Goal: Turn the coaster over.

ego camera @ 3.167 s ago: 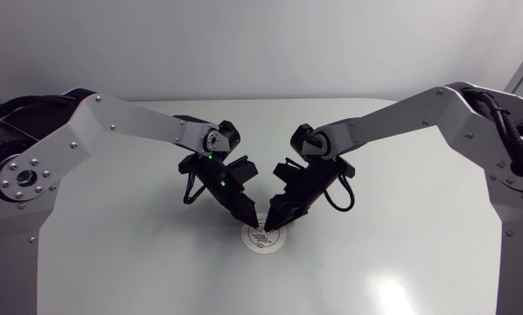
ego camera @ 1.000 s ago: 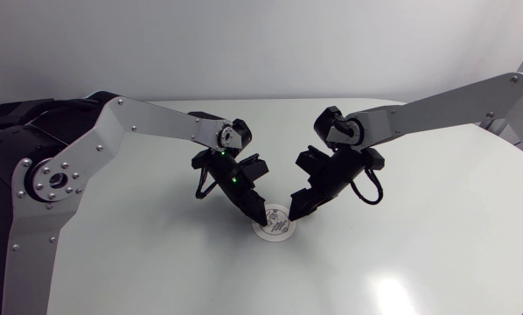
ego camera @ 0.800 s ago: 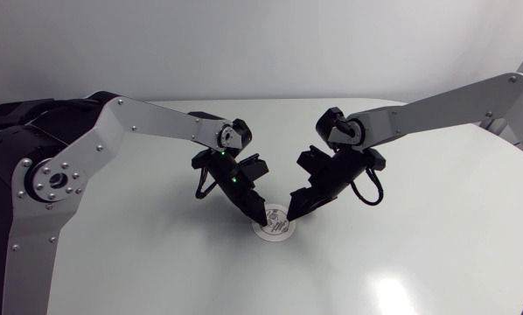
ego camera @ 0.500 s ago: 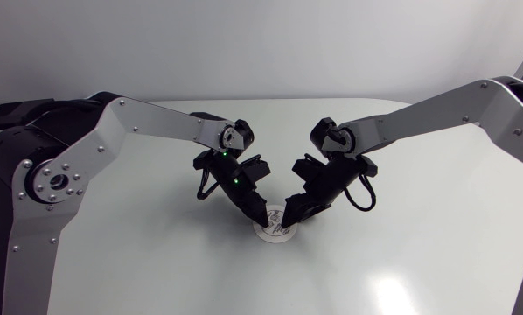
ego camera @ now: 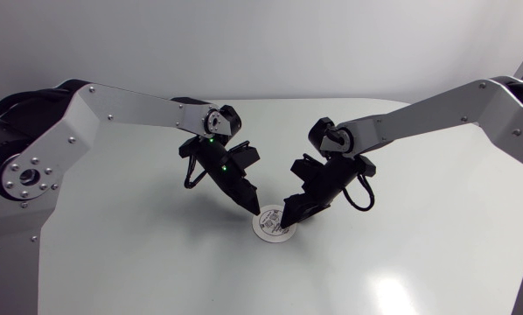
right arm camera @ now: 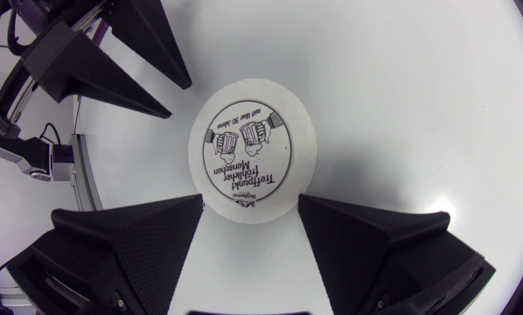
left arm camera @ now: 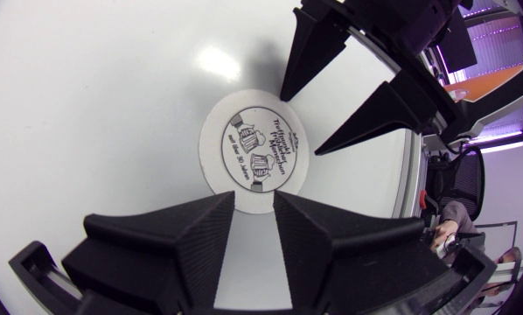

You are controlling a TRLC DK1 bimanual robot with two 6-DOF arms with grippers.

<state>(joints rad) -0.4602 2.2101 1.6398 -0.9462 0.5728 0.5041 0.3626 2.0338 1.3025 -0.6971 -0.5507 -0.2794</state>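
The round coaster [ego camera: 273, 227] lies flat on the white table [ego camera: 156, 262], with its picture side up. The left gripper [ego camera: 253, 208] hangs just beside the coaster, on the side where the left arm comes in. Its two fingers are a little bit apart and hold nothing. The right gripper [ego camera: 290, 214] is at the coaster's other side. Its fingers are spread wide, and the near edge of the coaster sits between them. I cannot tell if the tips touch the coaster. The two grippers point at each other across the coaster.
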